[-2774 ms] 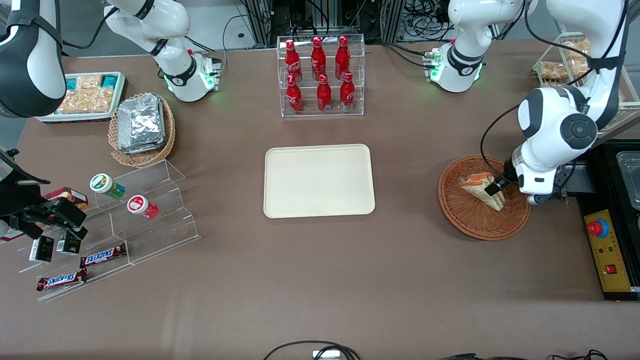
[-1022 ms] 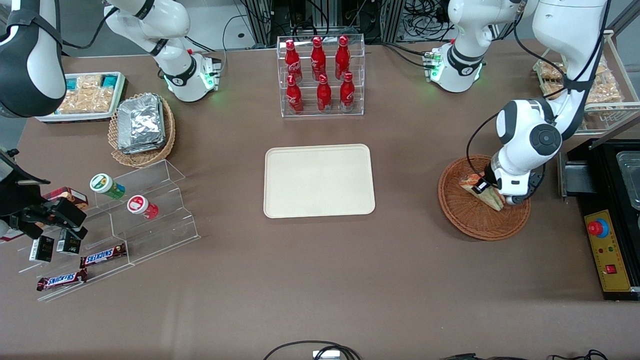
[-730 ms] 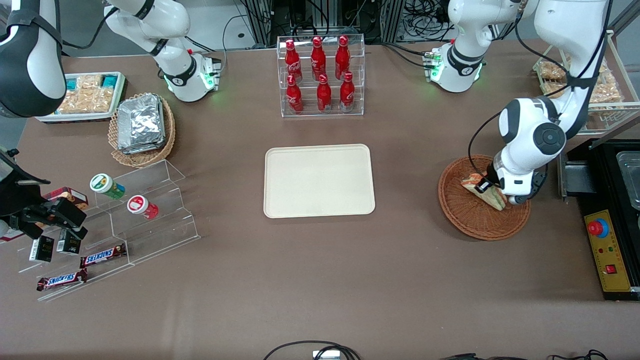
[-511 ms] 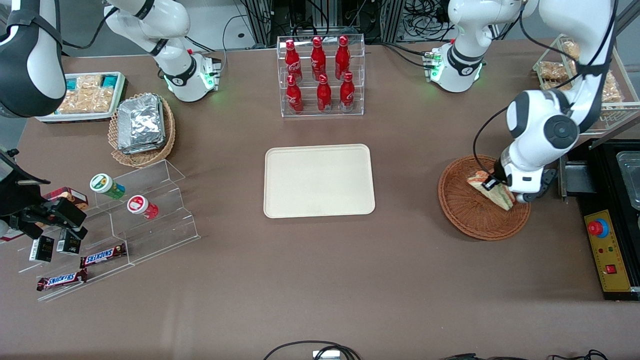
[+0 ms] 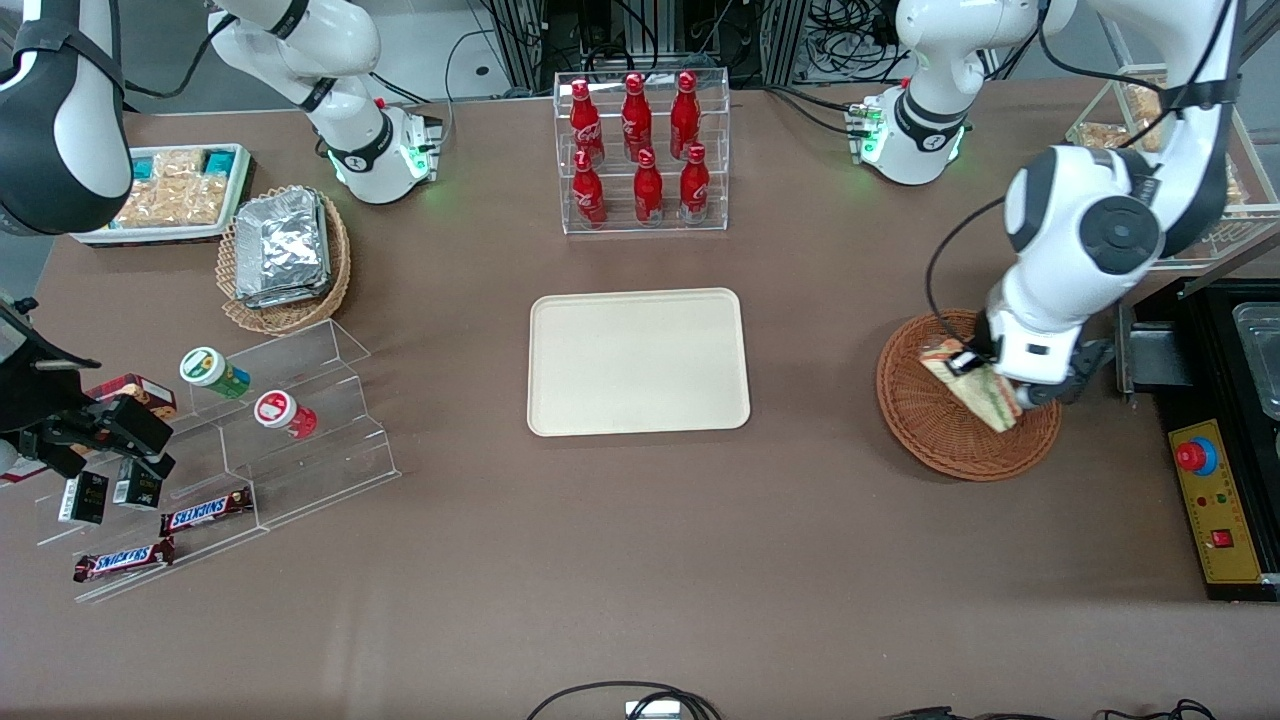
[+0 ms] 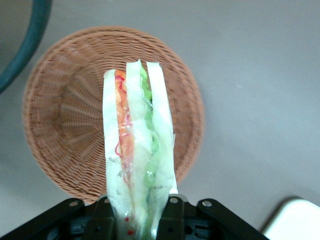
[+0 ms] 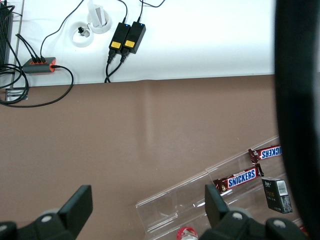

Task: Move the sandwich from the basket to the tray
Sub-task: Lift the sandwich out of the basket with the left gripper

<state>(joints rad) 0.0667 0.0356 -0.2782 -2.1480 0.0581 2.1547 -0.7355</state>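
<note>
Front view: a brown table seen from above, with a cream tray lying flat at its centre and nothing on it. At about 3 o'clock from the tray, toward the working arm's end of the table, sits a round reddish-brown wicker basket. Above the basket hangs the working arm's gripper, its two fingers pinching a wrapped triangular sandwich — white bread with green, orange and red layers.

The wrist camera looks down along the sandwich, which stands on edge between the black fingers of the gripper. The basket lies beneath it with its woven floor bare, and the sandwich appears to be lifted clear of the weave, though exactly how high cannot be told. A pale corner of the tray shows nearby.

Progress, as a judgement: the grasp is made and the lift out of the basket looks under way, so roughly the first half of the job is done. What is left is the carry toward 9 o'clock across open table to the tray, lowering the sandwich onto it, and letting go. The tray and the basket are well apart, with nothing standing between them.

Other things on the table — a clear rack of red bottles at 12 o'clock from the tray — are not involved.
</note>
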